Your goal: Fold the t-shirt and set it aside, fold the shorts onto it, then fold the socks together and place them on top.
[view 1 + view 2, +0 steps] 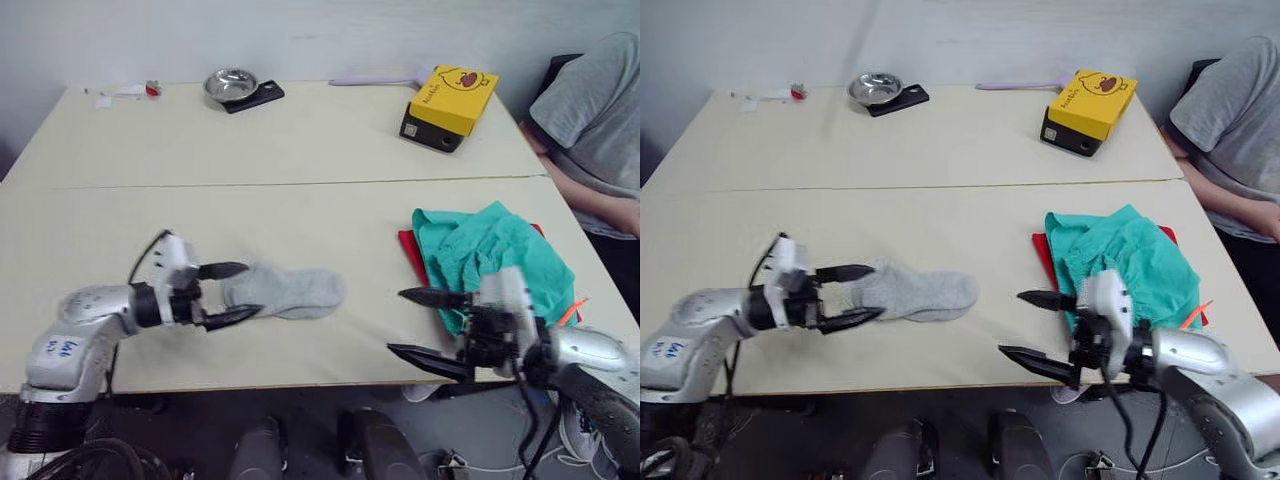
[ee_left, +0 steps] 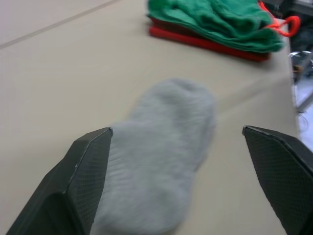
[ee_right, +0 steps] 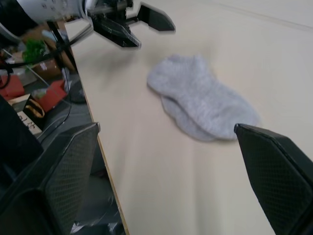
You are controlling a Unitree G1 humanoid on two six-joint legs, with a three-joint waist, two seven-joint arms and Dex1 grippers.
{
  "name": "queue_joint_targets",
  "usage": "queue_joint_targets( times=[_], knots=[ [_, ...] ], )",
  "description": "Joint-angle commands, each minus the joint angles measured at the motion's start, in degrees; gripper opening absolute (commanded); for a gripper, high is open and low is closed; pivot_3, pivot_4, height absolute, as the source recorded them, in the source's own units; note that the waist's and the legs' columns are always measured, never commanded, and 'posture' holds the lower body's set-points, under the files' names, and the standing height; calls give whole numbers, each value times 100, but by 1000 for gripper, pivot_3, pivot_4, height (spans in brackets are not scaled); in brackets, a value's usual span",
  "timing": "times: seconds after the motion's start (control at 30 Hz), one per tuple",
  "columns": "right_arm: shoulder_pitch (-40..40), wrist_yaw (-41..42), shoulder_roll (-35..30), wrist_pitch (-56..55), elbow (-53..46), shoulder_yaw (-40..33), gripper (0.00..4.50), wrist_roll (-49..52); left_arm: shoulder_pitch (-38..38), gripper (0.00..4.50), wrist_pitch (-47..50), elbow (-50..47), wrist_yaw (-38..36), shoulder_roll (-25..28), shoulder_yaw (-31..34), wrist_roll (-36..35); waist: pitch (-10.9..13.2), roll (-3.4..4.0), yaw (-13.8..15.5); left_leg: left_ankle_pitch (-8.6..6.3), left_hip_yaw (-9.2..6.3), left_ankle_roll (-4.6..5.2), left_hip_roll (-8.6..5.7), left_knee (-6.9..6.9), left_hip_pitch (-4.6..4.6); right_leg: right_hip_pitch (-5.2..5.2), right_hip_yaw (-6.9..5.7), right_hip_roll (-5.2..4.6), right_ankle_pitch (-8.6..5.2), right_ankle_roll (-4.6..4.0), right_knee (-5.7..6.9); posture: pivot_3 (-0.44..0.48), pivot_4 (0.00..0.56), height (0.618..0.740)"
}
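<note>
Lying crosswise — socks (image 1: 288, 290) stacked, one end between spread left tool (image 1: 228, 294); right tool (image 1: 425, 325) spread too.

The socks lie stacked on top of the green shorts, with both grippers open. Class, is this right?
Not quite. The socks lie on the bare table, apart from the shorts, as the left eye view shows. Both the left gripper and right gripper are open.

Head stereo pair: high, looking forward and down over the whole surface (image 1: 300, 150); both eyes share almost the same scene, slightly offset.
Left wrist cam: low and close, facing along its fingers (image 2: 83, 181) at the socks (image 2: 161, 147), shorts (image 2: 215, 22) at 1 o'clock.
Right wrist cam: low, facing the same socks, left gripper (image 3: 132, 24) at 11 o'clock.
</note>
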Motion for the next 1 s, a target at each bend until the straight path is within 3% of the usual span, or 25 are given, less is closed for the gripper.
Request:
queue_joint_targets(
  times=[0.03,0.23,0.37,0.57,0.63,0.73,1.0],
  knots=[
    [-447,-683,299,478,-53,686,4500,-405,-373,4475,-570,685,-134,191,-34,396,0,-1,0,0,1,1,-1,0,-2,-1,-1,-3,3,0,0,0,150,740],
    [-1072,-1385,869,1006,538,1647,4500,-1278,-757,4475,-1056,1532,-347,205,-206,735,-5,-7,-34,-17,2,8,-2,-3,-36,-27,-17,-14,10,6,-16,0,150,740],
    [-1197,-1415,992,882,820,2124,4500,-1922,-941,4475,-1072,1864,-562,290,-395,907,-7,-12,-49,14,6,-24,-2,13,-102,-94,-21,-11,9,9,2,0,150,740],
    [-1381,-1314,1322,821,1107,2407,4500,-2246,-1145,4475,-1098,2212,-889,333,-640,1074,-20,-35,-84,13,7,0,0,8,-83,-88,-22,-6,21,2,14,0,150,740],
    [-1462,-1264,1454,806,1182,2471,4500,-2307,-1204,4059,-1147,2308,-937,296,-728,1164,-20,-35,-85,29,6,-2,3,5,-80,-88,-22,-5,38,-8,14,0,150,740],
    [-1662,-1238,1665,835,1357,2620,3866,-2472,-1264,3240,-1149,2377,-932,248,-811,1222,-20,-35,-90,48,5,1,6,4,-80,-89,-24,-3,60,-16,14,0,150,740],
    [-1858,-1231,1866,793,1583,2696,1042,-2873,-1105,550,-1061,2230,-942,210,-818,1180,-20,-36,-87,50,5,0,6,0,-89,-94,-24,-3,62,-16,9,0,150,740]
  ],
)
